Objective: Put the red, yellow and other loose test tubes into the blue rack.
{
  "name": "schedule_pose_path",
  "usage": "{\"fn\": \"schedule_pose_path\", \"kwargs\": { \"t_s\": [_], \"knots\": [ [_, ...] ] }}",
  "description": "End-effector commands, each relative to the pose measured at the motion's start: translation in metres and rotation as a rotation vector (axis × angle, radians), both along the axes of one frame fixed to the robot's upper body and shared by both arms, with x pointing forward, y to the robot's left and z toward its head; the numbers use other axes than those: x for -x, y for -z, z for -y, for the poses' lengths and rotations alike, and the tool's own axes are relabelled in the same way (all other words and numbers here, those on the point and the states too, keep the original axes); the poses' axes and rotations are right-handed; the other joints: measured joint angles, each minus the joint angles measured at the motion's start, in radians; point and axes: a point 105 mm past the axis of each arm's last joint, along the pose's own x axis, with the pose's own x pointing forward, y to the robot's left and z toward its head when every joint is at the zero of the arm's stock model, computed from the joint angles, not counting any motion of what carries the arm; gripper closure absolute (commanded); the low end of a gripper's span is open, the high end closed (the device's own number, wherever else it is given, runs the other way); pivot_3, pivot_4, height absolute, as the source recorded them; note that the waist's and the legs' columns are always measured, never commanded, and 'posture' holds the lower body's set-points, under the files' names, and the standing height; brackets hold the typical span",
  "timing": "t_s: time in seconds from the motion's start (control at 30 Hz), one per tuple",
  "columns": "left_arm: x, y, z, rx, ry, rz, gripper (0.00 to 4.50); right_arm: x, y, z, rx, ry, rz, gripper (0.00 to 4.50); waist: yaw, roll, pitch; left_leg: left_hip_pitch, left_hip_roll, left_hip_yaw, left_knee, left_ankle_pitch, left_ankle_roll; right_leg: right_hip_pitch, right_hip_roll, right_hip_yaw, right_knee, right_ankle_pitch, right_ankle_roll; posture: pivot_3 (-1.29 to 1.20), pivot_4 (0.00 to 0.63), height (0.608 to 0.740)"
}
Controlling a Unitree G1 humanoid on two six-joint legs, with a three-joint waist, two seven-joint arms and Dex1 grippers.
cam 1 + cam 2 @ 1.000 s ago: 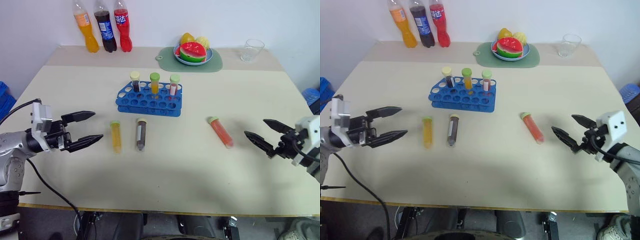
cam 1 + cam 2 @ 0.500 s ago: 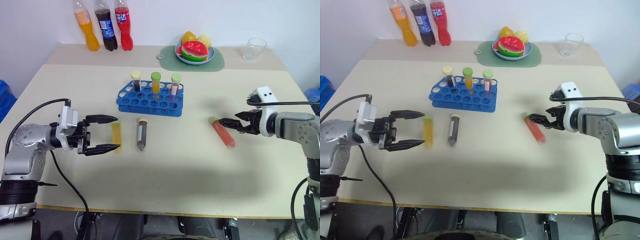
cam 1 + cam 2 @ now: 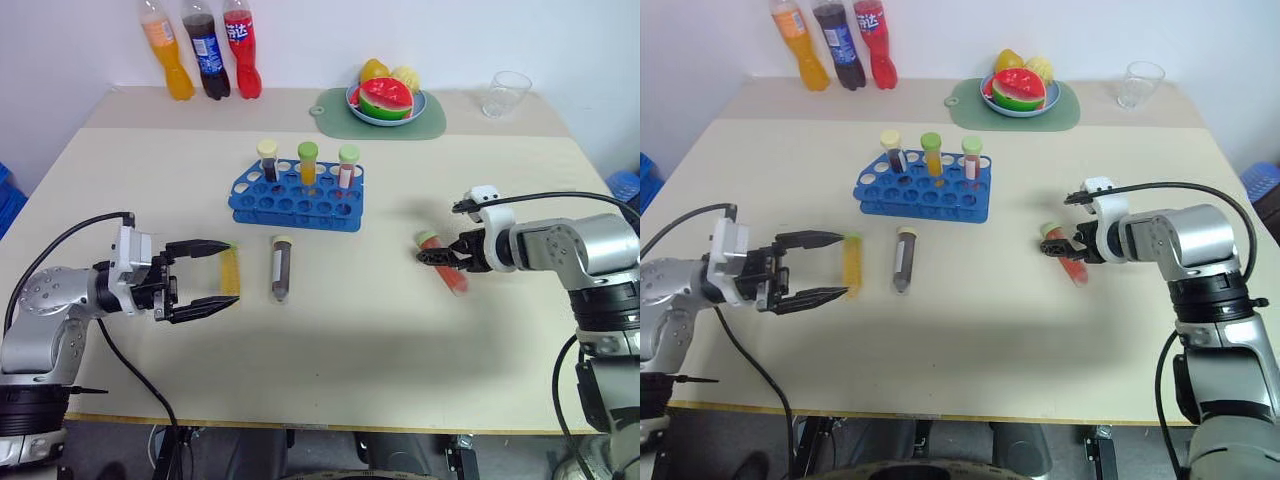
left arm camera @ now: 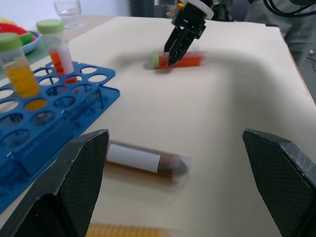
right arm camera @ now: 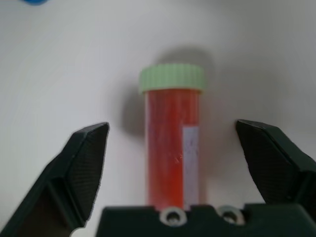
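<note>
Three loose test tubes lie on the table. The red one (image 3: 446, 270) lies between the open fingers of my right gripper (image 5: 170, 127), which tilts down over its green cap end. The yellow one (image 3: 230, 271) lies below the tips of my open left gripper (image 3: 234, 272), which hovers well over the table. The dark brown one (image 3: 279, 270) lies just right of it. The blue rack (image 3: 262, 203) stands behind them with three capped tubes upright in its back row.
Three soda bottles (image 3: 204, 50) stand at the back left. A green mat with a fruit plate (image 3: 386, 103) and a clear cup (image 3: 503, 93) are at the back right. A black cable (image 3: 560, 198) arcs over my right arm.
My right gripper has swung in from the table's right side and tipped down over the red tube. My left gripper has moved a little to the right, still well above the yellow tube. No tube has moved.
</note>
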Motion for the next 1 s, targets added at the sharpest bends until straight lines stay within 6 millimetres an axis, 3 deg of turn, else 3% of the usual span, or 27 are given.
{"fn": "schedule_pose_path", "kwargs": {
  "t_s": [0.03,0.13,0.3,0.33,0.47,0.57,0.63,0.73,0.8,1.0],
  "knots": [
    [0.005,-0.011,-0.001,0.018,-0.012,0.042,0.06,-0.004,0.007,0.006,0.086,0.012,-0.008,0.0,0.0,0.0,0.0,0.0,0.0,0.0,0.0,0.0,0.0,0.0,0.0,0.0,0.0,0.0,0.0,0.0,0.15,0.74],
    [0.005,-0.015,-0.001,0.055,-0.038,0.042,0.0,-0.004,0.013,0.011,0.147,0.009,-0.018,0.87,0.0,-0.001,-0.001,0.0,0.0,0.0,0.002,0.0,0.0,0.001,0.0,0.0,0.0,0.0,0.0,0.0,0.15,0.74],
    [0.007,-0.014,-0.001,0.065,-0.052,0.038,0.0,-0.002,0.017,0.013,0.18,-0.004,-0.019,3.35,0.001,-0.001,-0.001,0.0,0.0,0.0,0.002,0.0,0.0,0.002,0.001,0.0,0.0,0.0,0.0,0.0,0.15,0.74],
    [0.007,-0.013,0.0,0.066,-0.052,0.037,0.0,-0.002,0.018,0.012,0.192,-0.017,-0.013,3.65,0.001,-0.001,-0.001,0.0,0.0,0.0,0.002,0.0,0.0,0.002,0.001,0.0,0.0,0.0,0.0,0.0,0.15,0.74],
    [0.005,-0.012,0.002,0.073,-0.054,0.037,0.0,0.003,0.021,0.01,0.211,-0.064,0.024,3.65,0.001,-0.002,-0.001,0.0,0.0,-0.001,0.002,0.0,0.0,0.002,0.001,0.0,0.0,0.0,0.0,0.0,0.15,0.74],
    [0.003,-0.011,0.002,0.078,-0.058,0.035,0.0,0.006,0.011,-0.003,0.117,-0.112,0.087,3.65,0.004,-0.002,-0.001,0.0,0.0,-0.001,0.002,0.0,0.0,0.002,0.001,-0.001,0.0,0.0,0.0,0.0,0.15,0.74],
    [0.001,-0.01,0.0,0.101,-0.078,0.027,0.0,0.006,-0.022,-0.036,-0.057,-0.277,0.35,3.65,0.004,-0.003,-0.002,0.0,0.0,-0.001,0.002,0.0,0.0,0.002,0.001,-0.001,0.0,0.0,0.0,0.0,0.15,0.74],
    [-0.005,-0.009,-0.007,0.153,-0.126,0.012,0.0,0.023,-0.059,-0.07,-0.285,-0.484,0.638,3.65,-0.009,-0.003,-0.002,0.001,0.0,0.0,0.0,0.0,0.0,0.001,0.004,0.0,0.0,0.001,0.0,0.0,0.15,0.74],
    [-0.011,-0.007,-0.016,0.187,-0.18,0.009,0.0,0.027,-0.062,-0.079,-0.27,-0.545,0.737,3.65,-0.019,0.0,0.0,0.001,0.001,-0.001,0.0,0.0,0.0,0.001,0.005,0.0,0.001,0.001,0.0,0.0,0.15,0.74],
    [-0.02,-0.004,-0.033,0.221,-0.28,0.03,0.0,0.01,-0.079,-0.12,-0.372,-0.507,1.008,3.65,-0.024,-0.001,-0.001,0.002,0.001,-0.001,0.001,0.0,0.0,0.001,0.004,0.0,0.003,0.001,-0.001,0.0,0.15,0.74]
  ]
}}
